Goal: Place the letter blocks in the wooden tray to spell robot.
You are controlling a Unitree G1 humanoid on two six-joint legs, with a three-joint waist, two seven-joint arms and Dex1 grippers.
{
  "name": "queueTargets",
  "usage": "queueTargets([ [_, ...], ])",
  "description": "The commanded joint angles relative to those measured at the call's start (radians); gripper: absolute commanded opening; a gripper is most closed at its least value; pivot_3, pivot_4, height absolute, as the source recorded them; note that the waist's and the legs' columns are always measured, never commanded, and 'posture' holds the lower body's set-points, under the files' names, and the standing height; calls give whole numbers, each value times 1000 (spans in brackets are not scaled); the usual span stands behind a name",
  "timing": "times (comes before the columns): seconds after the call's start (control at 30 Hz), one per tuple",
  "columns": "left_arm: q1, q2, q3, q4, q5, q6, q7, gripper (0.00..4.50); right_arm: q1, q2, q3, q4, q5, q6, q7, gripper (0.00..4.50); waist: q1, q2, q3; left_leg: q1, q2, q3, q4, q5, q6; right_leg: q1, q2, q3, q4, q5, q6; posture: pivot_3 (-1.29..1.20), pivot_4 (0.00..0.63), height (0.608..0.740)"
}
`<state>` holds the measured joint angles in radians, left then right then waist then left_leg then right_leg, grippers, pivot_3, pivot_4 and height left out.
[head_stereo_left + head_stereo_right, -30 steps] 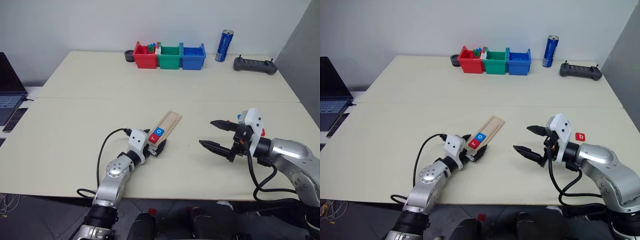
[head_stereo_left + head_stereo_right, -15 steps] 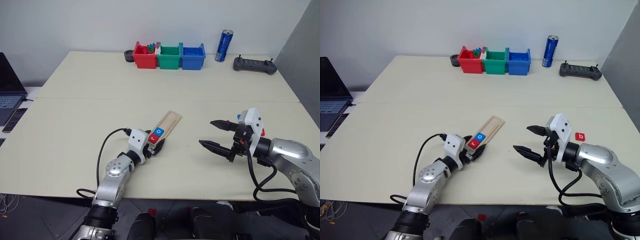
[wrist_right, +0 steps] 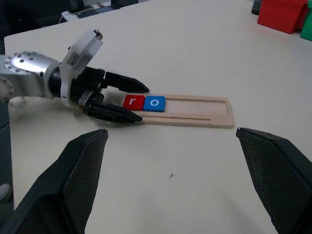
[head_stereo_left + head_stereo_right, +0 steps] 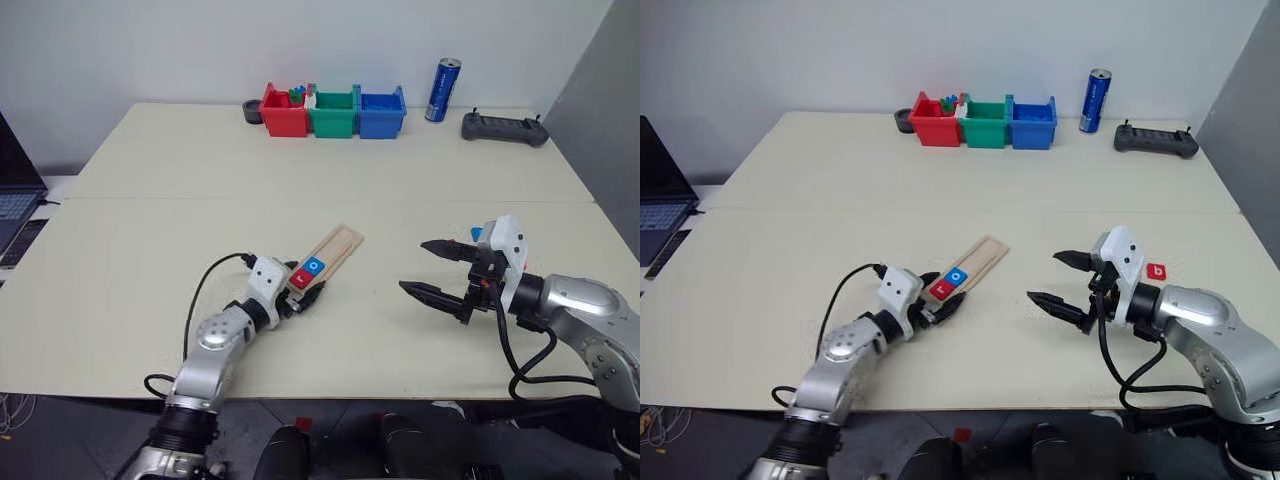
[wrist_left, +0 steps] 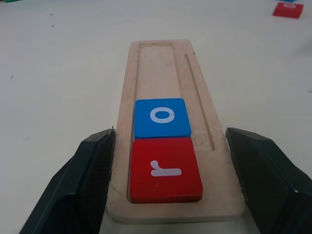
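Tray [image 4: 327, 254] at frame centre holds tiles r [image 5: 165, 169] and o [image 5: 161, 117]; left gripper [image 3: 127, 101] clamped across its near end. Right gripper [image 4: 432, 269] spread wide, empty. Tiles judged light, rigid, slick; best pinched by edges.

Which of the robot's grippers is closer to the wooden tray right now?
Left. The left gripper straddles the near end of the wooden tray, a finger on each side. The right gripper hovers off to the tray's right, apart.

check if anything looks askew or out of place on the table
Nothing looks damaged or spilled. The wooden tray lies at a slant on the table, holding a red r block and a blue o block seated squarely. A red b block lies loose beside the right arm.
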<state>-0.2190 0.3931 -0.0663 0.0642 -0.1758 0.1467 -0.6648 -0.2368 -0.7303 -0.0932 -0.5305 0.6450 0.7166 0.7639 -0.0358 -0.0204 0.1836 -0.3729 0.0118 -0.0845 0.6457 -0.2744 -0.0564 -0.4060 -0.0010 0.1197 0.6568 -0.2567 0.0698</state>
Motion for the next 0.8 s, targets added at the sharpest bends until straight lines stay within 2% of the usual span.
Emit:
queueTargets([
  [0.03, -48, 35, 12, 34, -47, -53, -125, 3306, -23, -21, -9, 18, -18, -48, 36, 4500, 1, 0, 0, 0, 0, 0, 0, 0, 0, 0, 0, 0, 0, 0, 0, 0, 150, 740],
  [0.27, -155, 48, -11, 179, -87, -210, -361, 3306, -23, -45, -13, 59, -51, -98, 89, 4500, 3, -1, 0, -4, 0, -2, 0, 0, 0, -1, -1, -2, -3, 0, 0, 0, 150, 740],
  [0.4, -195, 40, -32, 250, -95, -271, -474, 3306, 10, -72, -30, 53, -54, -113, 119, 4500, 4, -1, 0, -6, 0, -3, 0, 0, 0, -1, -1, -3, -6, 3, -5, 0, 150, 740],
  [0.8, -317, 6, -97, 516, -42, -458, -673, 3306, 52, -99, -53, 55, -58, -137, 139, 4500, 4, -1, 0, -8, 0, -7, 1, 0, 0, -1, -1, -7, -8, 4, -6, 0, 150, 740],
])
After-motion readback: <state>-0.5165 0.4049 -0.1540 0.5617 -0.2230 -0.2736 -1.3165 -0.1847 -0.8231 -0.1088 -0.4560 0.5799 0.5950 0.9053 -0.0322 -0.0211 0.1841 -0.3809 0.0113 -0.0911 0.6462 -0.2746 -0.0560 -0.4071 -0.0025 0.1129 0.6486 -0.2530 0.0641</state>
